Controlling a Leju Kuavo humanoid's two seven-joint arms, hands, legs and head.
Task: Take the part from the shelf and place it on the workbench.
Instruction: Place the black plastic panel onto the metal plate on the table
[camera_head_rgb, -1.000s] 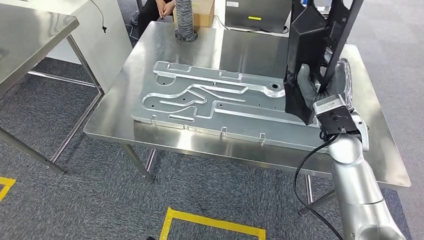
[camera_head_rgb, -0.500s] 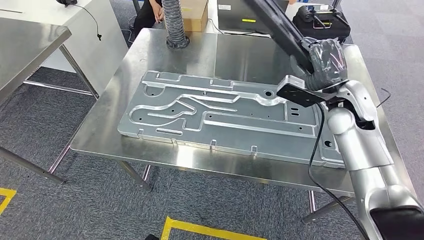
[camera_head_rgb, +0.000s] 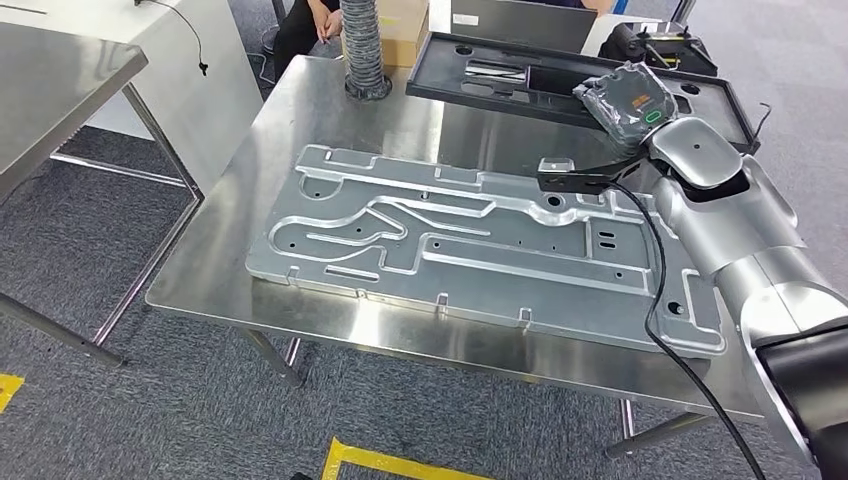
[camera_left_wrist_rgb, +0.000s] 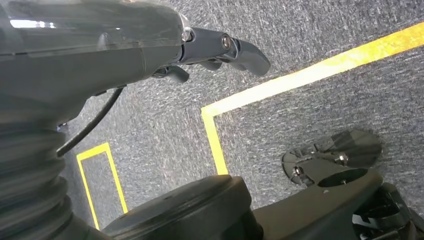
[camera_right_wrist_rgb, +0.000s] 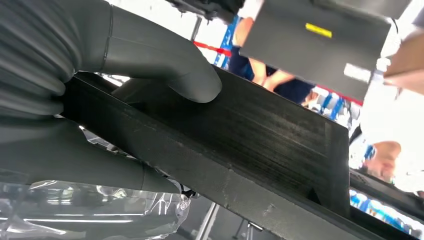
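The black part (camera_head_rgb: 520, 80), a long flat moulded panel, lies nearly level over the far edge of the steel workbench (camera_head_rgb: 330, 120). My right hand (camera_head_rgb: 628, 98), wrapped in clear film, grips the part just right of its middle. In the right wrist view the thick grey thumb (camera_right_wrist_rgb: 165, 60) presses on the black part's (camera_right_wrist_rgb: 240, 145) edge while the fingers clamp it from the other side. My left hand (camera_left_wrist_rgb: 100, 45) hangs beside my body above the grey carpet, fingers apart and holding nothing.
A large embossed silver plate (camera_head_rgb: 470, 240) covers most of the workbench. A ribbed hose (camera_head_rgb: 362, 45) stands at its far left corner beside a cardboard box (camera_head_rgb: 405, 20). A person (camera_head_rgb: 300, 20) sits behind. Another steel table (camera_head_rgb: 60, 70) stands left. Yellow tape (camera_head_rgb: 400, 462) marks the floor.
My right arm has swung the black part down from upright over the plate's right end to lying nearly flat along the far side of the workbench. The head view shifted slightly.
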